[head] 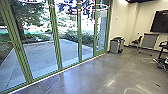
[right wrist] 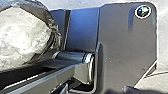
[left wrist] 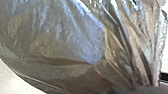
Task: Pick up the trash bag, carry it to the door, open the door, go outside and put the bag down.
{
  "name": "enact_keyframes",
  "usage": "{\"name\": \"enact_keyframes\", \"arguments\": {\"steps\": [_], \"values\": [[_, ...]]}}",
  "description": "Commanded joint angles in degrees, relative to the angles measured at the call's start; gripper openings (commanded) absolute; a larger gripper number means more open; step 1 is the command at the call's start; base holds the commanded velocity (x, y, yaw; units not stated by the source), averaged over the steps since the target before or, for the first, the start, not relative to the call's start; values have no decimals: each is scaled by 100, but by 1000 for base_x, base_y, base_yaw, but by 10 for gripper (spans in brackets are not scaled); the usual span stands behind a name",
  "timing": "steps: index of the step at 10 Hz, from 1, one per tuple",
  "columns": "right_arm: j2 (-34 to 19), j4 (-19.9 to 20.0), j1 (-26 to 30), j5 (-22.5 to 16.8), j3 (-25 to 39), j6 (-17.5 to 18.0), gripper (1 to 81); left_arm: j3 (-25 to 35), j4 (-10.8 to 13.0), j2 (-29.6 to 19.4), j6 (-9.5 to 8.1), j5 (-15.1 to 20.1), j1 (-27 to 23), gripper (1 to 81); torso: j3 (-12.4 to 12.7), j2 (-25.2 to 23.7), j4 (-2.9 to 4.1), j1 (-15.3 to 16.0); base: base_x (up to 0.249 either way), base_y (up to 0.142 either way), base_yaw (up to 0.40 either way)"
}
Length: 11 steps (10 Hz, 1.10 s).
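OK so the bag (left wrist: 57, 37) is right up close to the left wrist camera, and the right wrist view has it near the robot's dark plate (right wrist: 120, 37). Can't tell if those two touch. As for the grip, honestly can't tell whether the left gripper is clenched, released or hanging onto the bag, and same story for the right gripper.

Floor (head: 85, 77) is smooth and grey with some shiny patches, and it runs up to the bin (head: 115, 47), which is grey too. Left of the bin there's a glass wall (head: 58, 50) with green frames, ending just beside it. Through the glass, also left of the bin, you get a paved yard (head: 40, 55) with greenery (head: 25, 15) around it. Right of the bin: a chair (head: 136, 41), a grey panel (head: 149, 41) and, higher up, a dark screen (head: 161, 21) on a pale wall.

Bag itself is shiny, brownish-grey and bulgy, with wrinkles bunching into long folds, plus a whitish patch in the right wrist view.
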Motion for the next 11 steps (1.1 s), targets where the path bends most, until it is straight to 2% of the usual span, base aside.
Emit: {"name": "enact_keyframes", "arguments": {"steps": [1, 4, 11], "values": [[90, -43, 287, -410, 71, -31, 811, 21, 43, -16, 82, 354, -340, 10, 0, 0, 0, 0, 0, 0, 0], [99, -43, 279, -410, 71, -31, 811, 12, 78, -16, 82, 345, -340, 10, 0, 0, 0, 0, 0, 0, 0], [90, -25, 270, -401, 71, -31, 811, 21, 113, -8, 82, 345, -340, 10, 0, -2, 0, -7, 104, 0, 0]]}}
